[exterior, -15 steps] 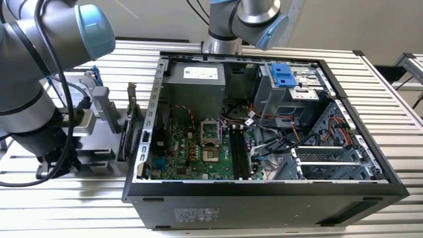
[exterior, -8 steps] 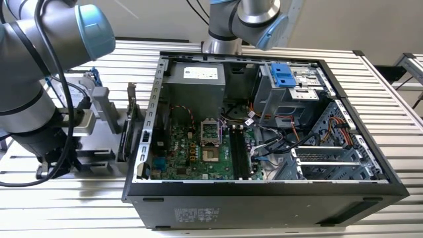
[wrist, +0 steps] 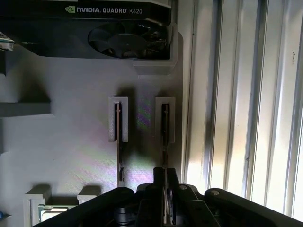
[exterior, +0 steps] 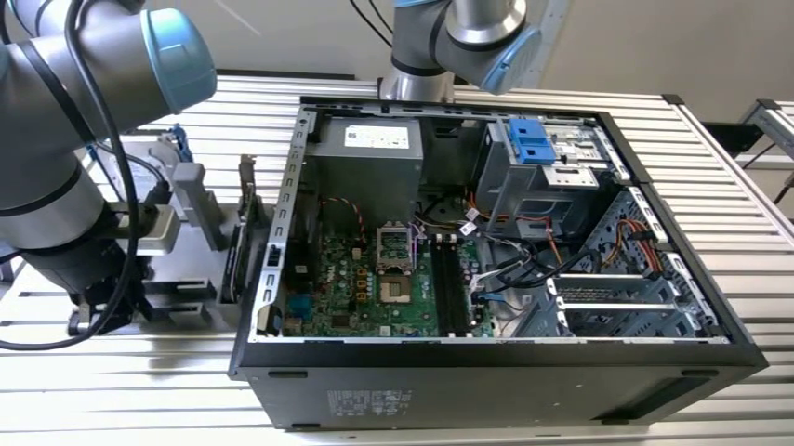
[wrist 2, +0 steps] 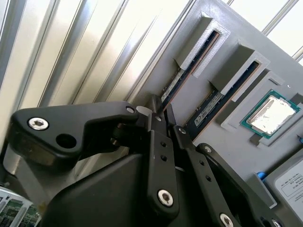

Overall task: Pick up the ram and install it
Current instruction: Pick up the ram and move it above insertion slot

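Hand (wrist: 165, 174) pinching ram (wrist: 164, 142) edge; ram seated in gray holder (wrist: 71, 156). I judge pickup barely begun; lift, install into case (exterior: 496, 395) outstanding.

Dark ram (wrist: 164, 137), edge-up, in grey holder (wrist: 71, 151) slot

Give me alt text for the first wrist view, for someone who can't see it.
The black gripper sits over the ram, a thin dark circuit-board stick standing edge-on in a grey slotted holder, beside a second stick. A black fan-cooled graphics card lies beyond.
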